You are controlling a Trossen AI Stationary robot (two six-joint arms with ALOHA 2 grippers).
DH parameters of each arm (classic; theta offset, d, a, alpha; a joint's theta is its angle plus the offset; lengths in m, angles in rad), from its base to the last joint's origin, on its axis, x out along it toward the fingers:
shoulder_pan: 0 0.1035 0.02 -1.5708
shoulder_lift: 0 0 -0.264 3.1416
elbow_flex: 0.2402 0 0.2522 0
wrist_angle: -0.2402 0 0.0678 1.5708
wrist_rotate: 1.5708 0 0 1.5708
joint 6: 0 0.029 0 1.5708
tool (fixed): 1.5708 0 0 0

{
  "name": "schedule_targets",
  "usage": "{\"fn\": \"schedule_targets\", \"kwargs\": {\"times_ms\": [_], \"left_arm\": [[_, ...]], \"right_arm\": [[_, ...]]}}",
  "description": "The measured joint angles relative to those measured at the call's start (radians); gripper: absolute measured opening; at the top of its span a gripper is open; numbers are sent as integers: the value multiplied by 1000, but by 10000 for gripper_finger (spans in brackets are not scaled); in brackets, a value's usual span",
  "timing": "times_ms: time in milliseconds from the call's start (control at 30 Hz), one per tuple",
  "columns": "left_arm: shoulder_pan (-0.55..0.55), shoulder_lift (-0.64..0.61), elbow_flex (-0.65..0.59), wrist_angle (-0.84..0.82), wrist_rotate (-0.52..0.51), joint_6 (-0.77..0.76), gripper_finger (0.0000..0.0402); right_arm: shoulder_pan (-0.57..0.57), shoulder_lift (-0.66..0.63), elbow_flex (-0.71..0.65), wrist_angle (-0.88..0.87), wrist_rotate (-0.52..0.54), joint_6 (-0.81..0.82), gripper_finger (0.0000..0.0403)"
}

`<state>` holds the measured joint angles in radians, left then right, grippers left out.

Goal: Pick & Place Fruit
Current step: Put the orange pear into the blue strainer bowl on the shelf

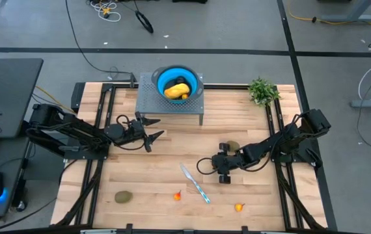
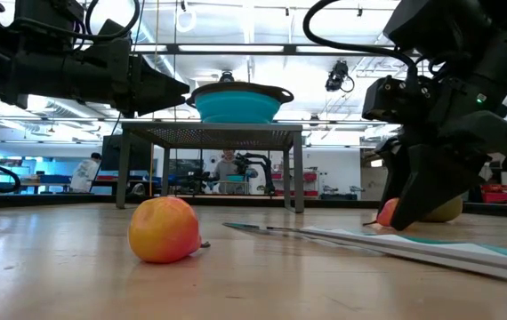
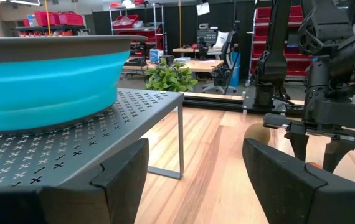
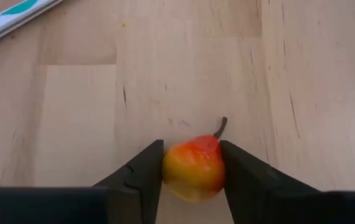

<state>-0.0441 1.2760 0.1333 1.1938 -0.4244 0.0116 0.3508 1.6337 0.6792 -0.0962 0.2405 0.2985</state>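
A blue bowl (image 1: 178,81) stands on a grey perforated stand (image 1: 148,97) at the table's far middle. It holds the oblong yellow-orange fruit (image 1: 176,90) and the dark ball (image 1: 180,80). My right gripper (image 1: 223,174) points down at the right middle, shut on a tiny orange-red fruit (image 4: 195,168). A brownish-green oval (image 1: 233,145) lies just beyond it on the table. Another oval (image 1: 123,196) and two tiny orange-red pieces (image 1: 178,195) (image 1: 239,207) lie near the front edge. My left gripper (image 1: 151,136) is open and empty, beside the stand's near left leg. My right gripper pinches the tiny orange-red fruit by its two rounded sides (image 4: 171,169) between its two fingers. The fingers come from above, pointing down. The fruit's stem (image 4: 220,126) points away from the gripper. In the low view the fruit (image 2: 387,213) sits at table level.
A silver knife with a teal handle (image 1: 195,182) lies slanting on the table just left of my right gripper. A green plant (image 1: 262,91) stands at the far right corner. Bare wood lies between the stand and the knife.
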Motion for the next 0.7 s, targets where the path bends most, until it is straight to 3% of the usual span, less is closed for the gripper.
{"fn": "schedule_targets", "kwargs": {"times_ms": [400,533,700], "left_arm": [[0,0,0,0,-1,0,267],[0,0,0,0,-4,0,267],[0,0,0,0,-4,0,267]], "right_arm": [[-2,-39,0,101,3,-69,148],[-3,-52,0,203,130,-167,148],[-25,-54,0,478,358,-467,148]]}}
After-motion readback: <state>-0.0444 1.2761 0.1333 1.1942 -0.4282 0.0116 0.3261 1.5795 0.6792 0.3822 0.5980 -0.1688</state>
